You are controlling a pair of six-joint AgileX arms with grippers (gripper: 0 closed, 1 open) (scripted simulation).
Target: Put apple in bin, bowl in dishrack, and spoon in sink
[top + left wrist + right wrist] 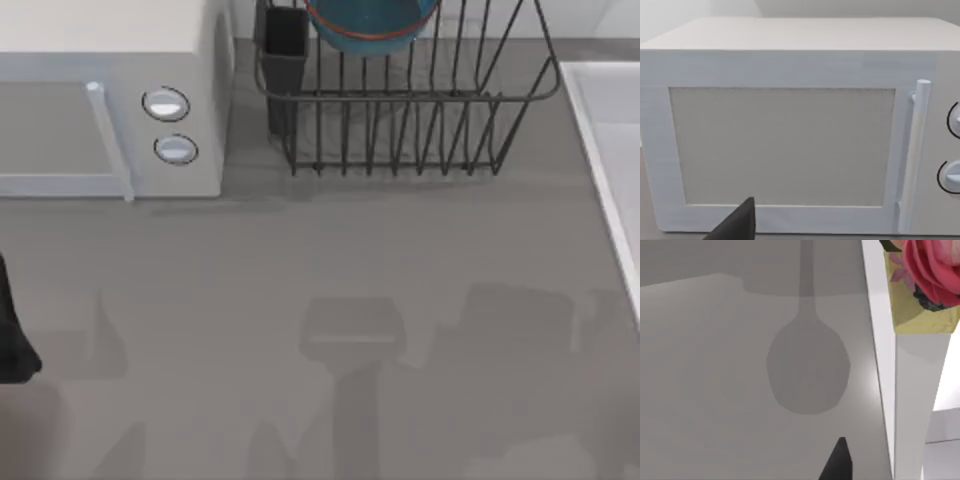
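Observation:
The teal-blue bowl (370, 22) with its reddish rim sits inside the black wire dishrack (410, 95) at the back of the table. The pale sink (612, 150) runs along the right edge. In the right wrist view, a dark tip of my right gripper (837, 461) hangs over the table, near the sink's white rim (879, 340). A flat grey spoon shape (807, 370) lies on the table; I cannot tell whether it is the spoon or a shadow. My left gripper (740, 222) faces the microwave. The apple and the bin are out of view.
A white microwave (110, 100) with two round knobs stands at the back left, its door and handle (917, 150) close in front of the left wrist. A dark part of my left arm (15, 340) shows at the left edge. A floral patterned surface (930, 280) lies beyond the sink rim.

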